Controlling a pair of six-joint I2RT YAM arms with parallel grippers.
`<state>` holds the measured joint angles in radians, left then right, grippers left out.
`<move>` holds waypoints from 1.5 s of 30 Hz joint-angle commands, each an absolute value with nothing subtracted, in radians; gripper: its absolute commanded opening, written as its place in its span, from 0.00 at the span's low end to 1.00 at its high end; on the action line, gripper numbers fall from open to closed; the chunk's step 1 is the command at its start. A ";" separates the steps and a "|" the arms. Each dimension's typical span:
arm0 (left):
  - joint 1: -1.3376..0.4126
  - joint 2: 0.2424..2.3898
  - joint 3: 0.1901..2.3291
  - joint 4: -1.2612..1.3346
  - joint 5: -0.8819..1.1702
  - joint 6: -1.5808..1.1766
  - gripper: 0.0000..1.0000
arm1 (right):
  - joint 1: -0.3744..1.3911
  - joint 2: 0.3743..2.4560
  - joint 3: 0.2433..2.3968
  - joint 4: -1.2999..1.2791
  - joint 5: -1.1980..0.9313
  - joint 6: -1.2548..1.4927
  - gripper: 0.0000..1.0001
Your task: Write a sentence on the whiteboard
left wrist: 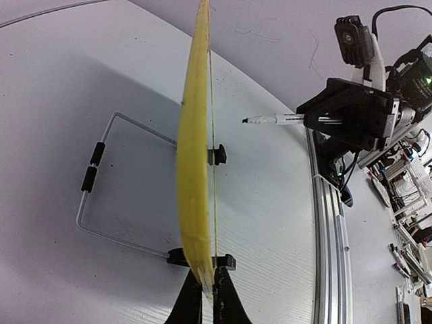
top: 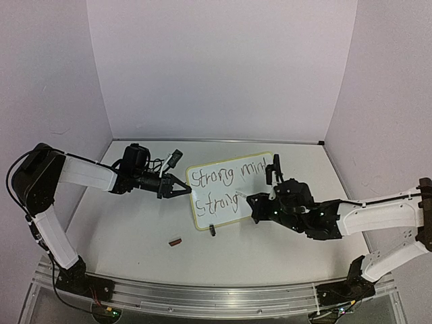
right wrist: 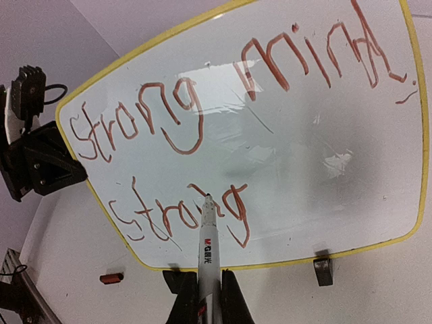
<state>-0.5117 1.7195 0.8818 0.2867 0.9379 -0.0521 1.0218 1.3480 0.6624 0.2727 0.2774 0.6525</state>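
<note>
the board (top: 228, 191) stands about mid-desk, a little toward the right edge, propped on a wire stand (left wrist: 115, 182). the words (right wrist: 202, 128) so far read "strong mind" and below it "strong". it looks thin, light and stiff, with a glossy face. i'd guess it would skid or tip back under pen pressure, so the yellow frame edge is the place to grip, never the face. the left pincer (left wrist: 208, 289) is closed narrow on just that edge, on the side toward the left of the desk. the right pincer (right wrist: 206, 287) is clamped round a marker (right wrist: 206, 239). seen edge-on from the left wrist, its tip sits just off the face by the lower line. a small cap (top: 175, 241) lies nearer the near edge. the desk (top: 128, 223) is white and smooth, likely slippery for the stand's feet. pale walls (top: 216, 67) close in the far and side edges, and a metal rail (top: 223, 293) runs along the near one.
</note>
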 commanded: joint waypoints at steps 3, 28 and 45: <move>-0.522 1.706 0.867 0.249 0.910 -0.009 0.00 | 1.012 1.246 0.636 0.231 0.299 0.592 0.00; -0.523 1.705 0.868 0.245 0.908 -0.008 0.00 | 0.877 1.265 0.572 0.336 0.174 0.578 0.00; -0.523 1.709 0.870 0.245 0.907 -0.006 0.00 | 0.841 1.337 0.592 0.403 0.176 0.582 0.00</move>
<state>-0.5117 1.7195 0.8818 0.2863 0.9379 -0.0520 0.8496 1.3220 0.5499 0.3506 0.1669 0.5869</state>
